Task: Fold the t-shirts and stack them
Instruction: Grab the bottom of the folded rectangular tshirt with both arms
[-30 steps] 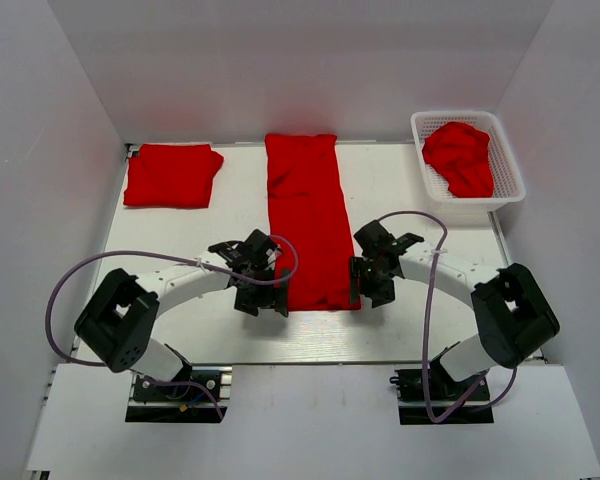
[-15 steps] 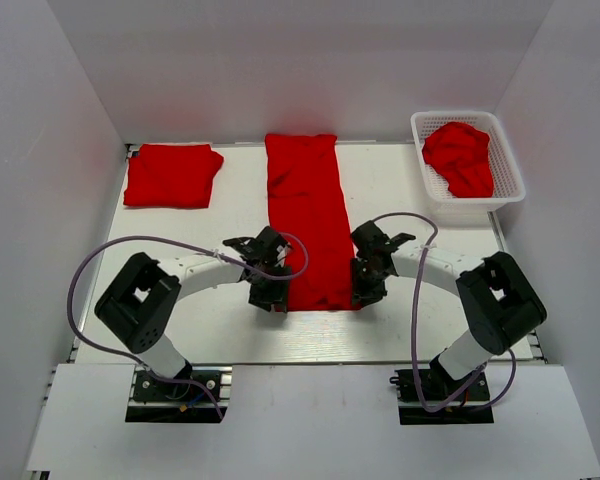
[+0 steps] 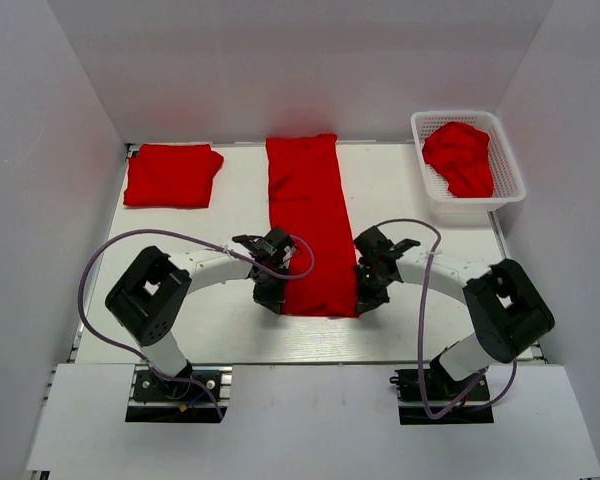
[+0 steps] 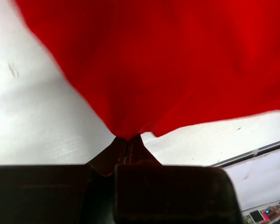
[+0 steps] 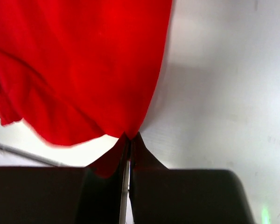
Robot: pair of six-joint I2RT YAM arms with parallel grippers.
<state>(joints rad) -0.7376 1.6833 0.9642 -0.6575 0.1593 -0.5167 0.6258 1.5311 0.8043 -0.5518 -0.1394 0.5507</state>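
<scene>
A red t-shirt (image 3: 310, 225), folded into a long strip, lies down the middle of the table. My left gripper (image 3: 273, 297) is shut on its near left corner (image 4: 126, 133), and my right gripper (image 3: 364, 297) is shut on its near right corner (image 5: 129, 133). In both wrist views the fabric (image 4: 168, 60) (image 5: 74, 60) rises from between the closed fingertips. A folded t-shirt (image 3: 172, 175) rests at the back left. A crumpled t-shirt (image 3: 460, 157) sits in the basket.
The white mesh basket (image 3: 510, 170) stands at the back right. White walls close in the table on three sides. The table's near edge (image 3: 310, 350) runs on the near side of both grippers.
Both grippers moved inward onto the strip's near corners and closed on them. The strip's near end has narrowed slightly.
</scene>
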